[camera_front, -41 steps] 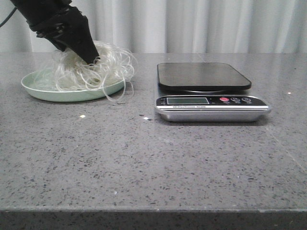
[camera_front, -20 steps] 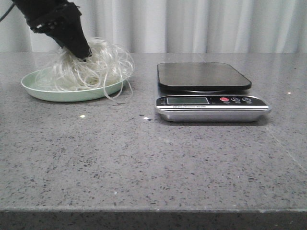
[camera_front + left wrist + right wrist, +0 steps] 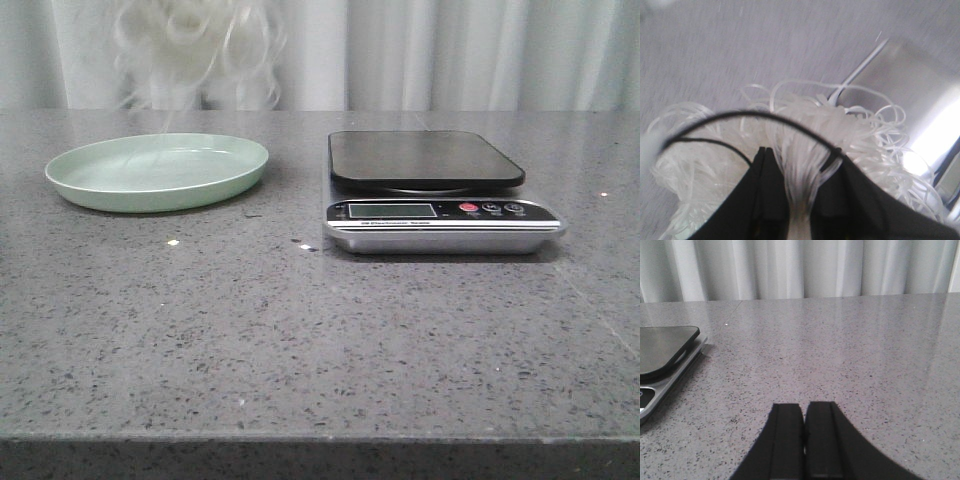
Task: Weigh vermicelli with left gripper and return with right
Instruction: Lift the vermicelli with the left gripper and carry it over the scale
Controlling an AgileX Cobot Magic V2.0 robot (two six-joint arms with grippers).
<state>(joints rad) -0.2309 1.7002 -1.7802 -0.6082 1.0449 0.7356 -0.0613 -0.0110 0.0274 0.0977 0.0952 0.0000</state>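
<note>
The left gripper has its black fingers closed on a central tuft of the vermicelli, whose curly strands spill outward all around. In the front view the bundle hangs blurred at the top edge, high above the pale green plate; half a second ago it was still resting on that plate under the arm. The right gripper is closed on nothing, low over bare grey speckled tabletop, well clear of the scale beside the plate. Wide open surface lies in front of both. Pale curtains hang behind.
</note>
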